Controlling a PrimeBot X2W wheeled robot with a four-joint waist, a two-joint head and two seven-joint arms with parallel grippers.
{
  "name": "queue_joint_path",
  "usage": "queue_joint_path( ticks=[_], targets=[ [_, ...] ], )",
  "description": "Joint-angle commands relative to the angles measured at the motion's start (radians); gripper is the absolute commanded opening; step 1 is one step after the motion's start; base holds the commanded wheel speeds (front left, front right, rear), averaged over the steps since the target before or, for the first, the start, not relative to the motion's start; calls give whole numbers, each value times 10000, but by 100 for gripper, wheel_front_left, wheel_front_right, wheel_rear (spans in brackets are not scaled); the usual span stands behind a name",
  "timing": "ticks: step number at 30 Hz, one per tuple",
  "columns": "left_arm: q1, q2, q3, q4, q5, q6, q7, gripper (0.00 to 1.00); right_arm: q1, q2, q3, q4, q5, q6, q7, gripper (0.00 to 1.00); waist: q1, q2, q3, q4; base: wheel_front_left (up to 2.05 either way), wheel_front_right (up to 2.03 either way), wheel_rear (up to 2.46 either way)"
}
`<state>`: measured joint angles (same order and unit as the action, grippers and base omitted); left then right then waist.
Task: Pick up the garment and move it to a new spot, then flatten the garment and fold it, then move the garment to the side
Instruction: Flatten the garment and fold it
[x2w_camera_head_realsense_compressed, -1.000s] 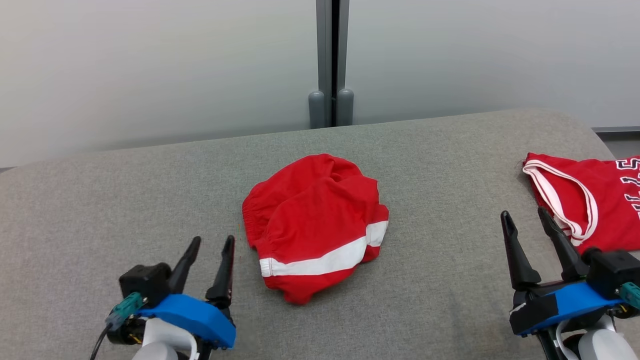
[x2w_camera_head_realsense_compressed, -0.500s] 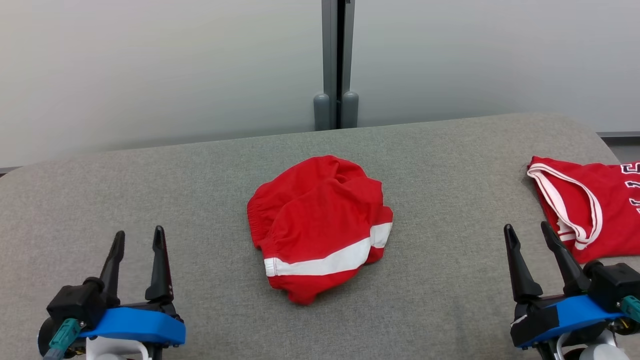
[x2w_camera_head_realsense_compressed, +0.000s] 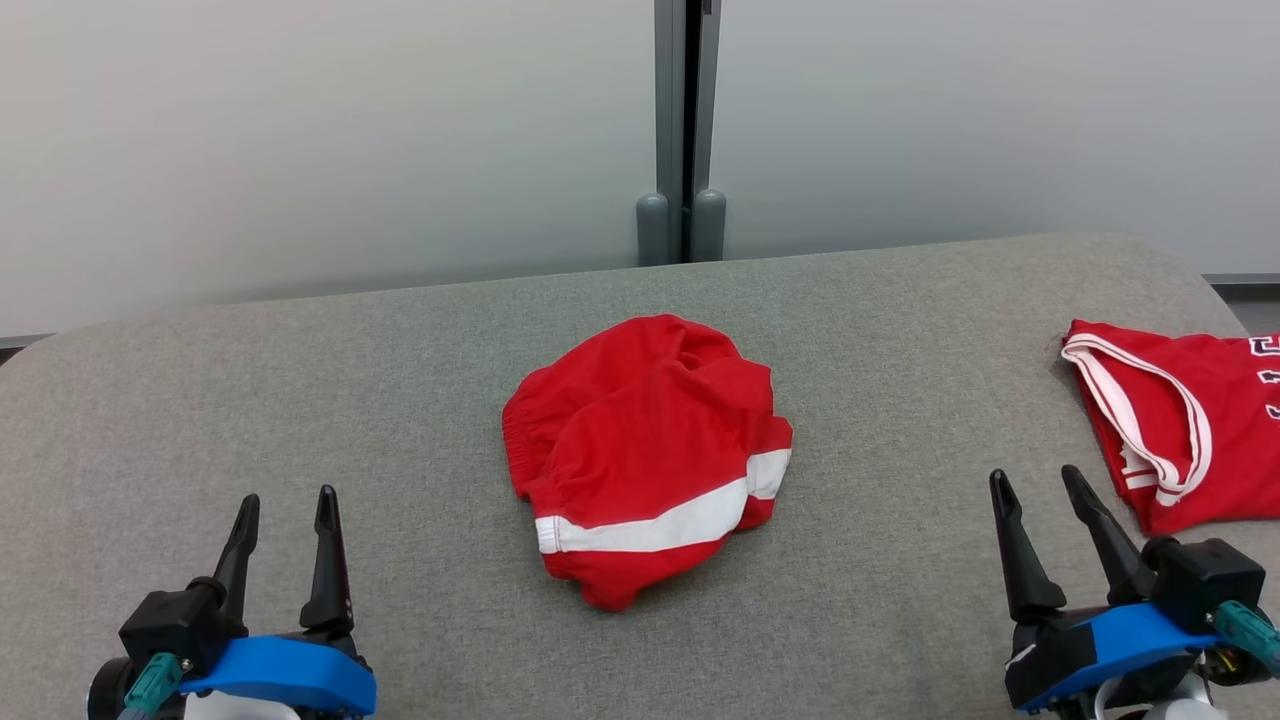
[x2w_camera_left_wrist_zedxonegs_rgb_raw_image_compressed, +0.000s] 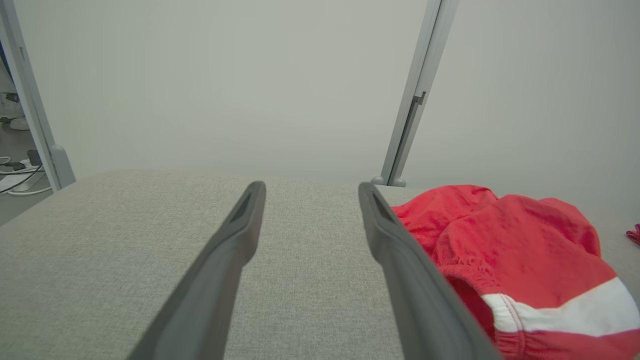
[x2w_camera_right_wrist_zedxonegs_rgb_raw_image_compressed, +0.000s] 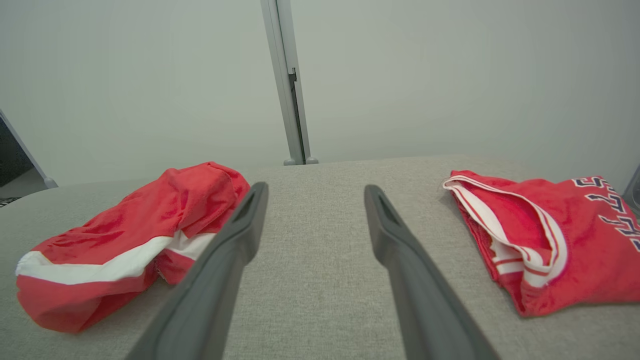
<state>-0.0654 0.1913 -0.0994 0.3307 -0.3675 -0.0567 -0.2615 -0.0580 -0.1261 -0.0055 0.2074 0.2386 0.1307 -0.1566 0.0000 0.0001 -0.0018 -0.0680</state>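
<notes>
My left gripper (x2w_camera_head_realsense_compressed: 288, 497) at seven o'clock gapes empty, the crumpled red shorts (x2w_camera_head_realsense_compressed: 645, 455) lie ahead at twelve on the grey padded surface (x2w_camera_head_realsense_compressed: 300, 380), and my right gripper (x2w_camera_head_realsense_compressed: 1033, 473) at five gapes empty too. I fear pinching one layer so the bundle trails, or my right arm snagging the red jersey (x2w_camera_head_realsense_compressed: 1180, 420) at three. I count two grippers, one pair of shorts, and seemingly one jersey, its edge cropped.

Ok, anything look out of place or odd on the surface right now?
Only the red shorts with a white stripe: bunched in a crumpled heap mid-way across the grey fabric surface, not flat. The red jersey with white trim lies at the right. Nothing looks spilled or torn.
</notes>
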Motion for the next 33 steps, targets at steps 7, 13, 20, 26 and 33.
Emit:
queue_joint_path(
  ticks=[7, 13, 20, 26, 33],
  targets=[
    [-104, -48, 35, 87, 172, -75, -45, 100, -81, 61, 87, 84, 39, 1, -130, 100, 0, -1, 2, 30, 0, 0, 0],
    [-41, -61, -7, 70, 239, -97, -45, 100, -93, 29, 138, 83, 84, 1, -120, 100, 0, -1, 25, 37, 0, 0, 0],
    [-125, -82, -107, 33, 274, -42, -30, 100, -147, -27, 187, 126, 127, 1, -161, 100, 0, -1, 57, 46, 0, 0, 0],
    [-457, -343, -671, -118, 77, -285, 728, 100, -212, -42, 244, 114, 138, 1, -179, 100, 0, -1, 152, 33, 0, 0, 0],
    [-950, -862, -1928, 436, -781, -644, 2869, 100, -420, -5, 513, 188, 145, 1, -207, 100, 0, -1, 314, -201, 0, 0, 0]
  ],
)
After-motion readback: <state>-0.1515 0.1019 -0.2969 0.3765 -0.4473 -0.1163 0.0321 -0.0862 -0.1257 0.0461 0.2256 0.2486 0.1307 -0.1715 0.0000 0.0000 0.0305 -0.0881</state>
